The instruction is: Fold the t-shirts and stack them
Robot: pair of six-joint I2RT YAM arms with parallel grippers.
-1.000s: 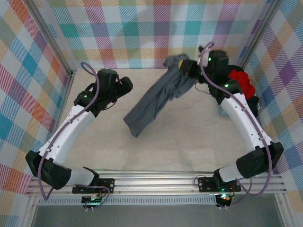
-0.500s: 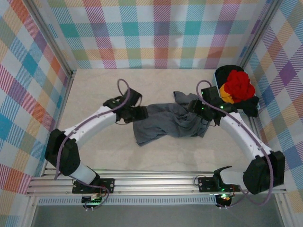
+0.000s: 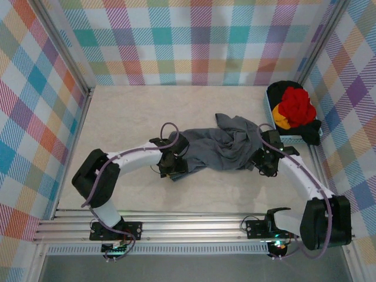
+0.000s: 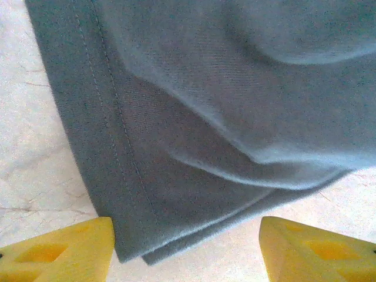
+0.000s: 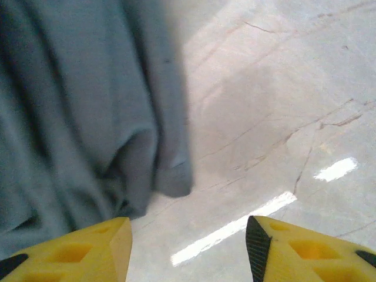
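The dark slate grey t-shirt lies crumpled across the middle of the table. My left gripper is low at its left end. In the left wrist view the left gripper is open, and the shirt's stitched hem corner lies on the table between the yellow fingertips, unclamped. My right gripper is at the shirt's right edge. In the right wrist view the right gripper is open over bare table, with the grey cloth to its left. The red t-shirt, orange-yellow t-shirt and black t-shirt sit heaped at the back right.
The heap rests on a light blue tray against the right wall. Plaid walls close in the back and both sides. A metal rail runs along the near edge. Bare tabletop stretches behind and left of the grey shirt.
The grey shirt, which hung from my shut right gripper at the back right, now lies on the table. The right gripper has opened. Both arms came down to the shirt's ends.
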